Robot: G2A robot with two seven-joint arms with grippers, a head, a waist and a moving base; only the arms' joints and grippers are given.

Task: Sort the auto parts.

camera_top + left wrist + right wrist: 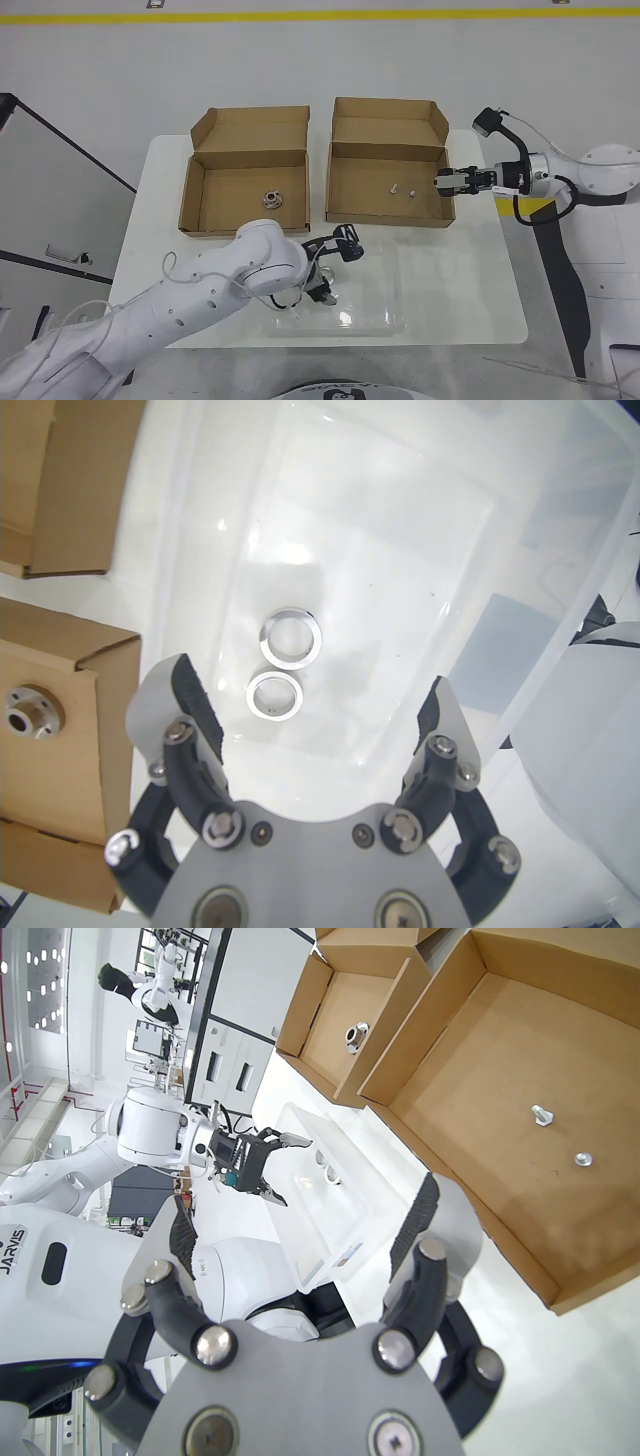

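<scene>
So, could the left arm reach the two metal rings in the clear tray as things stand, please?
Probably yes: the left pincer hangs open right above the rings, which lie uncovered in the open tray, with nothing between.

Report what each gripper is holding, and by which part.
Nothing is held. The left gripper is open above two metal rings in the clear tray; the right gripper is open and empty by a cardboard box.

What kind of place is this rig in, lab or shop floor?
Probably a robotics lab or factory test floor: a yellow floor line runs beyond the white table, cabinets stand in the open hall, and cardboard boxes hold metal parts.
</scene>
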